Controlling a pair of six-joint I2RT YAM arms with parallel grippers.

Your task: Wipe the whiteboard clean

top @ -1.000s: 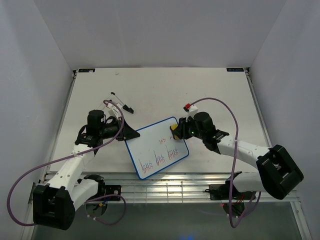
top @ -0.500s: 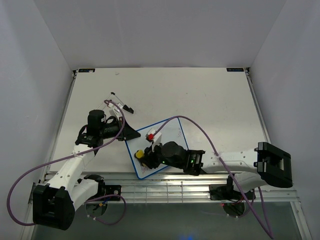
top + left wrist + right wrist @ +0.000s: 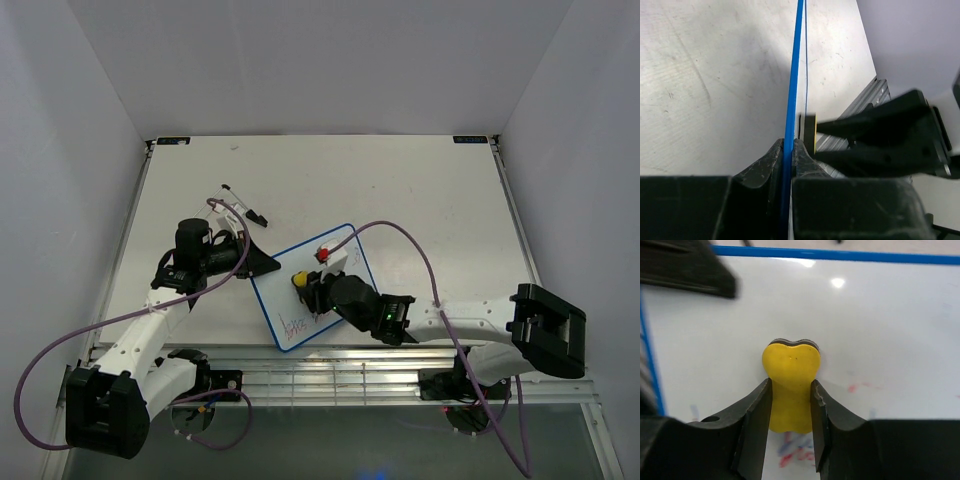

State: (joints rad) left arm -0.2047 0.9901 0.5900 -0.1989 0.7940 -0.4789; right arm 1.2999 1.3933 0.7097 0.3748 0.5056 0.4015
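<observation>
The whiteboard, white with a thin blue frame, is held tilted above the table near the front. Red and blue scribbles show near its front left edge. My left gripper is shut on the board's left edge; the left wrist view shows the blue frame edge-on between its jaws. My right gripper is shut on the yellow eraser and presses it on the board's left part. In the right wrist view the eraser sits between the fingers on the board, with smudged scribbles just below it.
A black and white marker lies on the table behind the left gripper. The metal rail of the table's front edge runs just below the board. Purple cables loop from both arms.
My right gripper with the eraser swept from the board's far right corner to its front left, then back up a little. The middle and right scribbles are partly hidden by my right arm. The left gripper has not moved.
</observation>
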